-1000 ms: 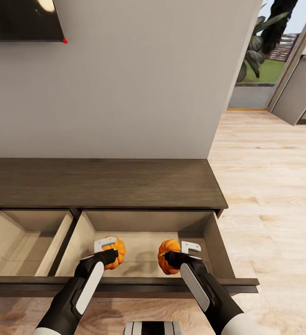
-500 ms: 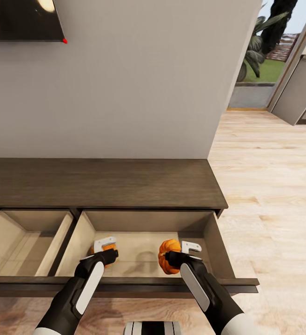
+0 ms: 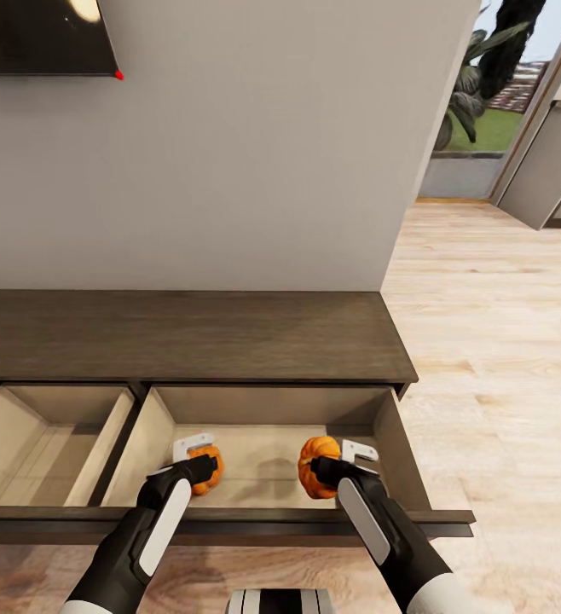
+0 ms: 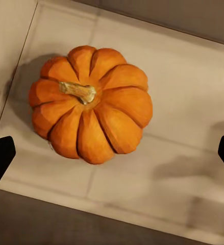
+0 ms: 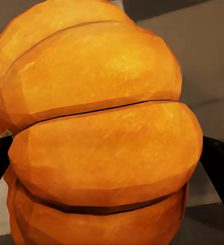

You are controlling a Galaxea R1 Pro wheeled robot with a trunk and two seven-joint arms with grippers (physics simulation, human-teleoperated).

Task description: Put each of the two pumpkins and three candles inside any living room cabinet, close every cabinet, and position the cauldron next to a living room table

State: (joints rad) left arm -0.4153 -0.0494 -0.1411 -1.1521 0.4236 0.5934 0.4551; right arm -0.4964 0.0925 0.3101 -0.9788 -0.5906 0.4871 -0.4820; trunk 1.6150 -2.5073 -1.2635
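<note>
Both arms reach forward and down, forearms angled inward, black-and-white link covers facing up. Left gripper point(image 3: 197, 460) is spread wide — fingertips point(image 4: 0, 155) sit at opposite edges of its wrist view, gripping nothing. Right gripper point(image 3: 342, 461) is clamped on a pumpkin point(image 3: 316, 466) — dark pads point(image 5: 218, 163) press both its flanks.

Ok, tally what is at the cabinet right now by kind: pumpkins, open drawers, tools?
Pumpkins: 2, one lying in the right drawer under the left tool (left pumpkin), one in the right tool (right pumpkin).
Open drawers: 2 (left drawer, right drawer).
Tools: 2.
Total: 6.
</note>
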